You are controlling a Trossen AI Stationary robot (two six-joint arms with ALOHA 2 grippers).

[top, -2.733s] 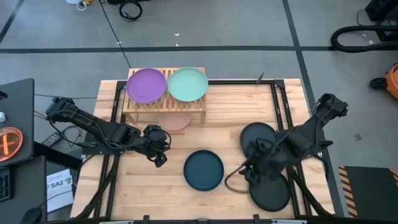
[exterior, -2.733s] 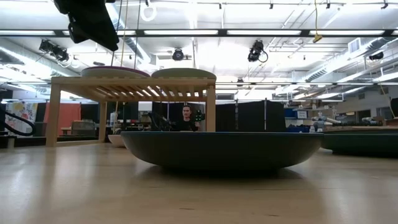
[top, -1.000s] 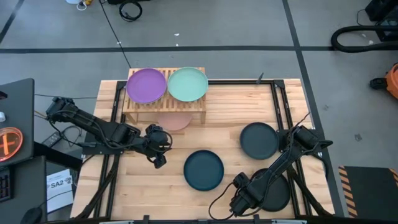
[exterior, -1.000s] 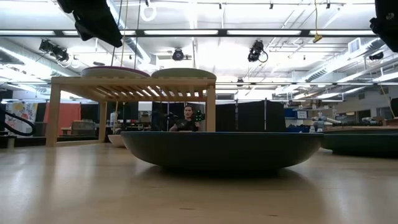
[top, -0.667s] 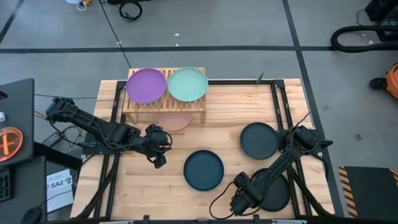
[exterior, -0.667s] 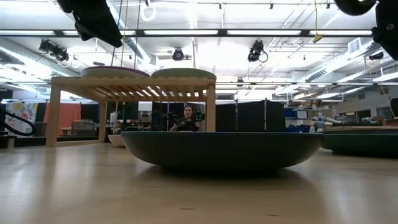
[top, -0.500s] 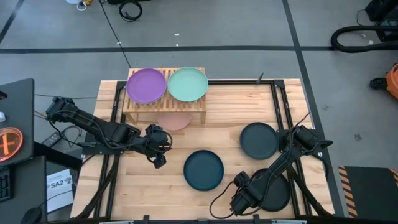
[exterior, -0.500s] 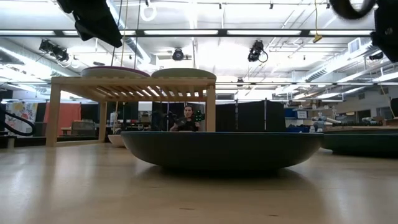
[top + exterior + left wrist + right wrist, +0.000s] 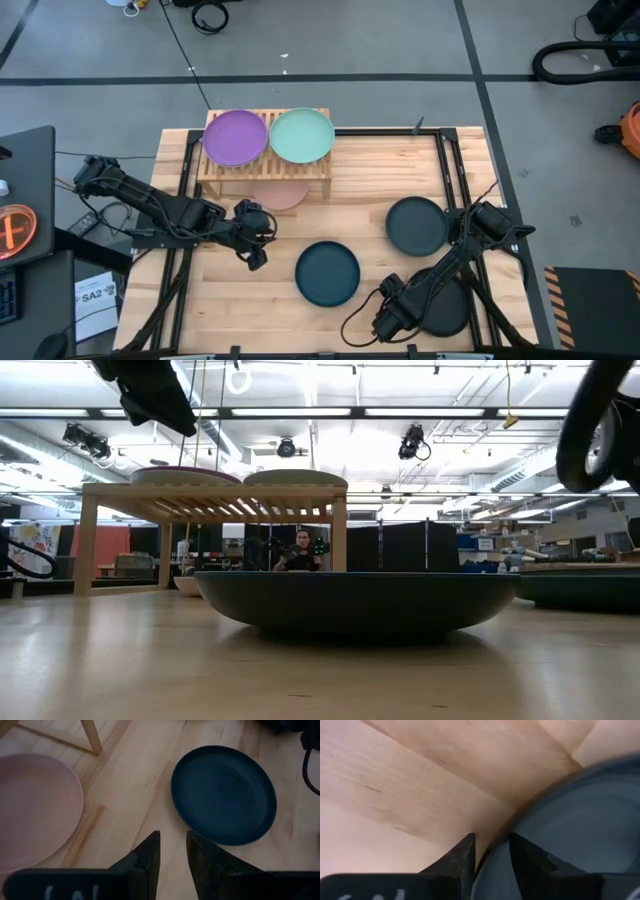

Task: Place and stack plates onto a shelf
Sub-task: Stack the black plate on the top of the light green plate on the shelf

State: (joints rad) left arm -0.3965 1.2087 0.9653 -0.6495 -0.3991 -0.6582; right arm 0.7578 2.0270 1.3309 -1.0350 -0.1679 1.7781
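On the light-wood shelf (image 9: 265,150) at the far left, a purple plate (image 9: 236,137) and a mint plate (image 9: 301,135) lie side by side. A pink plate (image 9: 281,193) rests on the table under it. A dark teal plate (image 9: 327,272) sits mid-table, and a dark plate (image 9: 417,225) lies to its right. My right gripper (image 9: 388,318) is at the left rim of a black plate (image 9: 445,305) near the near edge. My left gripper (image 9: 254,252) hovers left of the teal plate (image 9: 223,795), fingers together but for a slit, holding nothing. My right gripper (image 9: 491,840) has the black plate's rim (image 9: 502,832) between its two fingers. One finger (image 9: 525,857) is over the plate's inside and the other (image 9: 465,857) is outside, over the wood. It comes from the table's right, slanting down. The plate lies on the table.
The shelf's leg (image 9: 92,737) stands near the pink plate (image 9: 35,810). In the low view the teal plate (image 9: 355,600) fills the middle, with the shelf (image 9: 215,490) behind it. Bare wood lies along the near left of the table (image 9: 220,310). A person shows far behind.
My right gripper has dropped from between the two dark plates toward the near edge and come to the black plate's left rim, then edged slightly right. Part of the right arm has swung into the low view's upper right. The plates and my left arm have kept still.
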